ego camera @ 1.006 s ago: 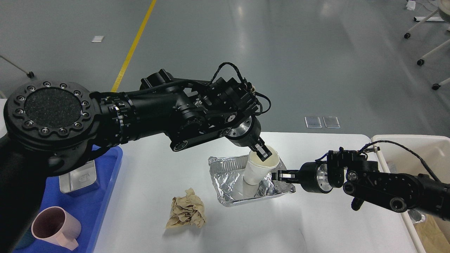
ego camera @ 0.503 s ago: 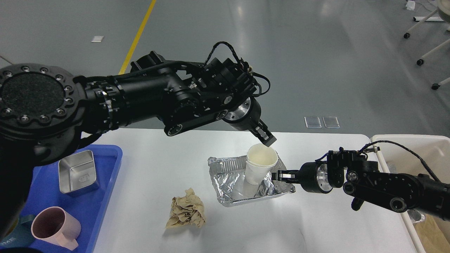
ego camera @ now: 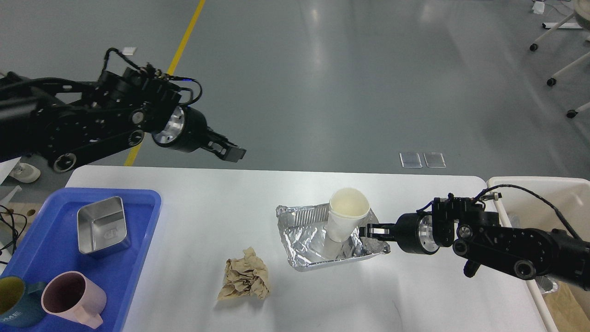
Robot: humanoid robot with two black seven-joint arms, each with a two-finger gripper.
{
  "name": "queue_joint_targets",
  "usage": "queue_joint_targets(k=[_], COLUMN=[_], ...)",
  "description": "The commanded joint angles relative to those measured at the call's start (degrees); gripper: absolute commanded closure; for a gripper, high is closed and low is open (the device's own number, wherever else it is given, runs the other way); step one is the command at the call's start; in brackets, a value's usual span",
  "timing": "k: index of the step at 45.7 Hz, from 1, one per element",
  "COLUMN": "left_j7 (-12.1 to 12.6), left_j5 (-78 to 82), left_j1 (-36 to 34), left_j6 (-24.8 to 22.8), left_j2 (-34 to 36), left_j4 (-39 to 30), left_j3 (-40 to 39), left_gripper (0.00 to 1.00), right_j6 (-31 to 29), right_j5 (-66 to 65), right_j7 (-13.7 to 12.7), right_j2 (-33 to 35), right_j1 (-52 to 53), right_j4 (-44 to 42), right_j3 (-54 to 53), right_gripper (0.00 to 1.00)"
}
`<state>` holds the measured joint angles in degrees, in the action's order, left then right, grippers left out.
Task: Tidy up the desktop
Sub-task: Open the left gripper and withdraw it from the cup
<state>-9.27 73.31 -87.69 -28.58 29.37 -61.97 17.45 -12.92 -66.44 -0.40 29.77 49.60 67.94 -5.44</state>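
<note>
The white desktop (ego camera: 207, 207) holds a crumpled foil tray (ego camera: 313, 242) with a white paper cup (ego camera: 345, 220) leaning in it. A crumpled brown paper ball (ego camera: 244, 279) lies to the tray's front left. My right gripper (ego camera: 370, 229) is at the foil tray's right rim, and its fingers look shut on that rim. My left gripper (ego camera: 232, 151) is empty and slightly open. It hovers high over the table's back edge, well left of the cup.
A blue plastic tray (ego camera: 133, 258) at the left holds a square metal box (ego camera: 101, 225), a pink mug (ego camera: 69, 297) and a dark blue mug (ego camera: 14, 304). A beige bin (ego camera: 553, 193) stands off the table's right edge, under my right arm.
My left gripper let go of the paper cup's rim, rose and swung far left and back. The cup stays leaning in the foil tray. My right gripper has barely moved.
</note>
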Motion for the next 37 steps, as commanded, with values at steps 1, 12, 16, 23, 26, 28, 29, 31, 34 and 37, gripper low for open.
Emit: queue_joint_targets(k=[1,12,16,23,26,28,29,31,34,37], left_j7=[0.31,0.13,0.04,-0.66,-1.80,-2.76,-3.12,-3.30,-3.47,-3.65], left_j5=[4.73,6.23,6.23,6.23,6.23,6.23,6.14,5.97,5.70,5.70], left_j1=[3.93,4.46,4.28,3.23,2.53,1.82,1.47,0.68,0.15,0.15], left_j6=[3.61,4.50,4.06,2.83,1.69,0.28,-0.51,-2.09,-4.20,-5.26], left_j2=[9.29,23.44,28.71,39.52,44.01,46.64,48.05,50.77,55.43,59.13], left_j4=[-8.41,-19.84,-23.62,-29.07,-30.75,-31.80,-32.24,-32.86,-34.26,-34.97], left_j3=[0.13,-0.49,-0.49,-0.75,-1.36,-1.89,-2.24,-3.21,-4.79,-5.76], left_gripper=[0.37,0.36,0.36,0.36,0.36,0.36,0.36,0.36,0.36,0.36], right_j6=[0.00,0.00,-0.09,-0.09,-0.09,-0.09,-0.09,-0.09,-0.09,-0.09], right_j5=[0.00,0.00,0.00,0.00,0.00,0.00,0.00,0.00,0.00,0.00], right_j7=[0.05,0.05,0.05,0.05,0.05,0.05,0.05,0.05,0.05,0.05], right_j2=[0.03,-0.41,-0.33,-0.32,-0.41,-0.59,-0.59,-0.68,-0.85,-1.11], right_j1=[-0.21,-0.56,-0.73,-0.82,-0.82,-0.82,-0.82,-0.82,-0.82,-0.91], right_j4=[0.00,0.09,0.53,0.53,0.53,0.53,0.53,0.53,0.53,0.44], right_j3=[-0.01,-0.01,-0.01,-0.01,-0.01,-0.01,-0.01,-0.01,-0.01,-0.01], right_gripper=[1.00,1.00,1.00,1.00,1.00,1.00,1.00,1.00,1.00,1.00])
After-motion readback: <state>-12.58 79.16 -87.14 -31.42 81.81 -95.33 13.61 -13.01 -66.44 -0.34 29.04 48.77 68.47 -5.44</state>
